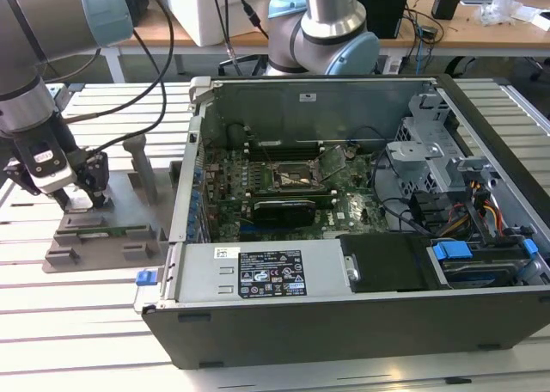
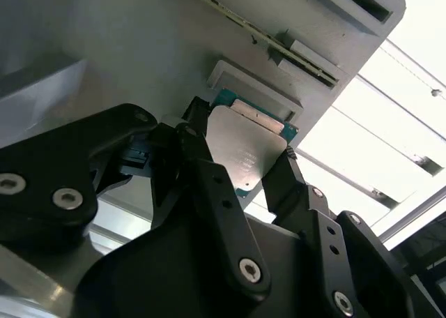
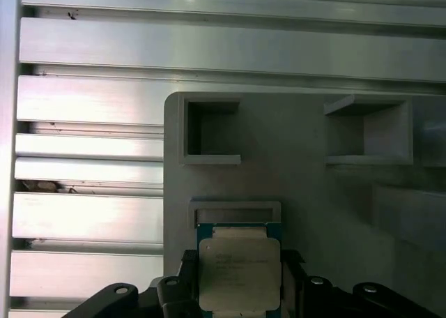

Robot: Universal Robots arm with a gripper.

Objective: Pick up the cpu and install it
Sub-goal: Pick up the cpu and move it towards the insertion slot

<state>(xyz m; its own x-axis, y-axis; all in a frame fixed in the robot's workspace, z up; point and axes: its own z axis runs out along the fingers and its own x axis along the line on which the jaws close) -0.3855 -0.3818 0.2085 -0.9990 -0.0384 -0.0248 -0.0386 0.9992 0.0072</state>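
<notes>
The cpu point(image 3: 239, 273), a small square chip with a silver top and a thin green rim, sits between my black fingers just at the grey fixture plate point(image 3: 300, 185). In the second wrist view the cpu point(image 2: 245, 142) has a finger pressed against each of two opposite edges, beside its shallow pocket. My gripper point(image 2: 242, 150) is shut on it. In the exterior view my gripper point(image 1: 79, 199) hangs low over the fixture plate point(image 1: 129, 230) at that view's left, well apart from the open computer case point(image 1: 481, 151). The motherboard's socket point(image 1: 292, 179) lies open inside the case.
The fixture plate carries upright posts point(image 1: 142, 164) and square recesses point(image 3: 209, 130) close to my gripper. It rests on a ribbed aluminium table point(image 1: 77, 323). A silver box with a white label point(image 1: 258, 276) fills the case's near side. Another robot arm point(image 1: 331, 22) stands behind the case.
</notes>
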